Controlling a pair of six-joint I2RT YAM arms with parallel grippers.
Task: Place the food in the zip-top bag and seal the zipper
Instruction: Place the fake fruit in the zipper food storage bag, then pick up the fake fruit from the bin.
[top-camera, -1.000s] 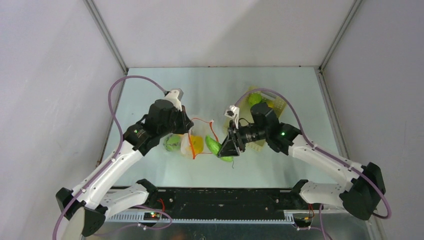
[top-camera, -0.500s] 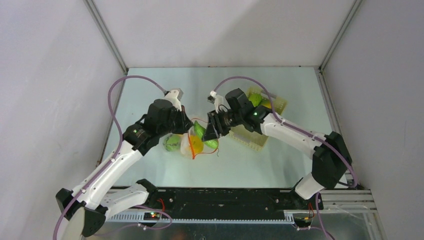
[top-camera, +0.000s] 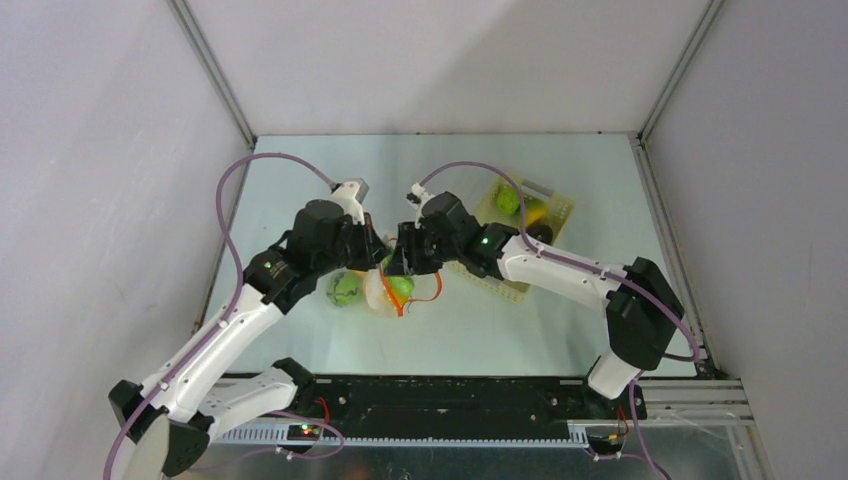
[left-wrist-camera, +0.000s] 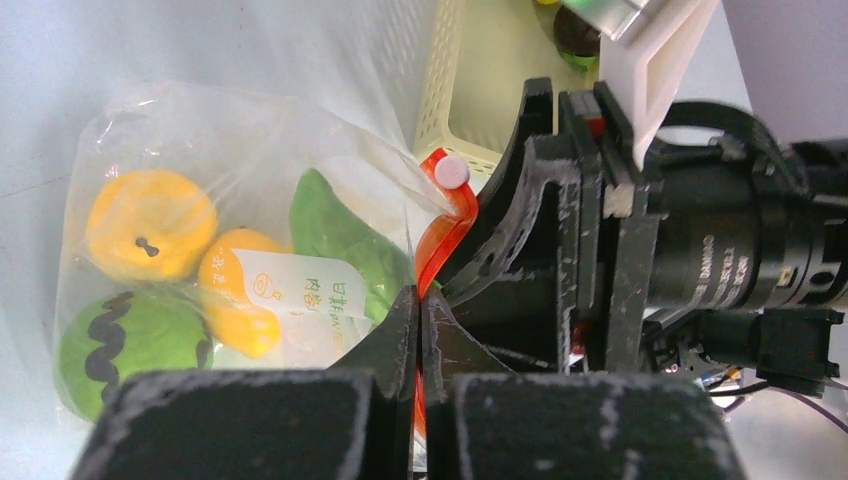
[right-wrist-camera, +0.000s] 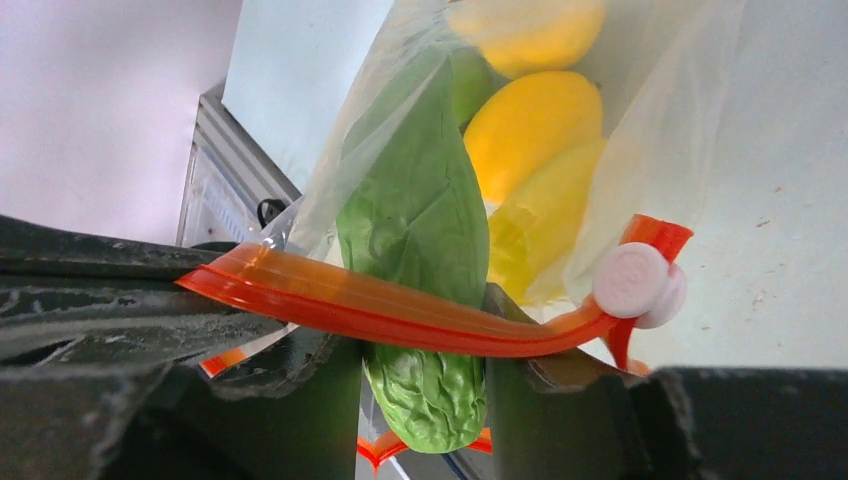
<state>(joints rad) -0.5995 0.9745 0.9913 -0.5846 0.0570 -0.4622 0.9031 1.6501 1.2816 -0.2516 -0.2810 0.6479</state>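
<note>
The left arm (top-camera: 225, 335) slants up and inward from its base, elbow bent, wrist turned toward the middle. The left hand (left-wrist-camera: 419, 300) has both fingers pressed flat together, pinching the zipper (left-wrist-camera: 445, 235) between them. The right arm (top-camera: 570, 272) rises from its base, folds sharply at the elbow and stretches low to the left. The right hand (right-wrist-camera: 425, 400) sits almost tip to tip with the left hand, its fingers held apart only by the green food (right-wrist-camera: 410, 220) clamped between them.

"DAMIAO" is seen printed on the motor housing (left-wrist-camera: 712, 270) right of the left gripper (left-wrist-camera: 419, 300); the characters on the white label (left-wrist-camera: 300, 297), to its left, are illegible.
</note>
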